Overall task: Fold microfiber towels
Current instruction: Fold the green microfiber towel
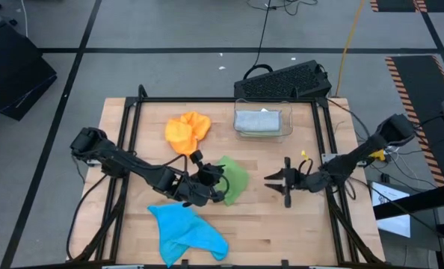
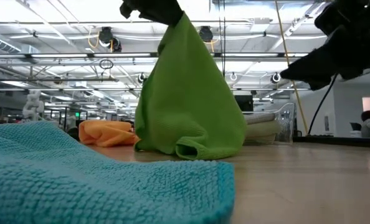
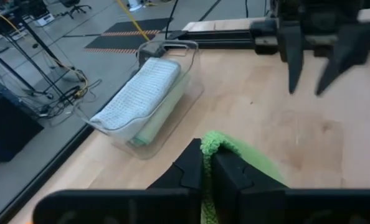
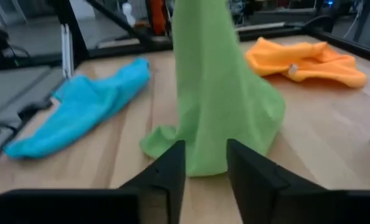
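Green towel point(image 1: 233, 178) hangs from our left gripper point(image 1: 207, 181), which pinches its top corner above mid-table, lower edge touching the wood, while our right gripper point(image 1: 276, 179) waits beside with fingers spread, so next we must catch a hanging corner.
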